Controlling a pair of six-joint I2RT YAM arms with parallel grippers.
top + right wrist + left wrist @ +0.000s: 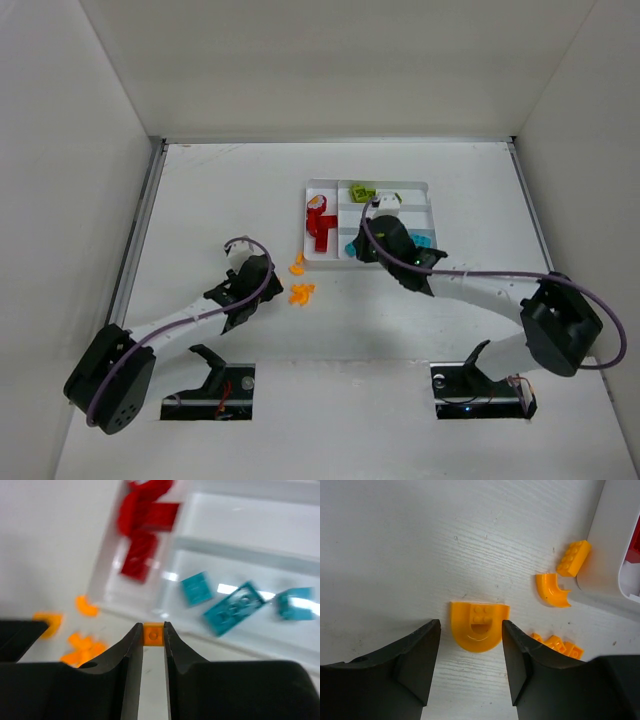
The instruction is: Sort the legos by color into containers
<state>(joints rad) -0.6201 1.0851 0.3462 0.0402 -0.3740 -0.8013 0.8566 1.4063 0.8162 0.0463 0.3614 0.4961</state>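
Red legos (320, 222) in tall section of tray (400, 183)

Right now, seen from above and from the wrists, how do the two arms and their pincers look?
Both the left arm and right arm have white links, black joints and a purple cable along them. The left pincer and right pincer have smooth black curved fingers.

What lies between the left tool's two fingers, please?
A half-round orange lego lies there, in the gap of the open left tool; the left wrist view shows it.
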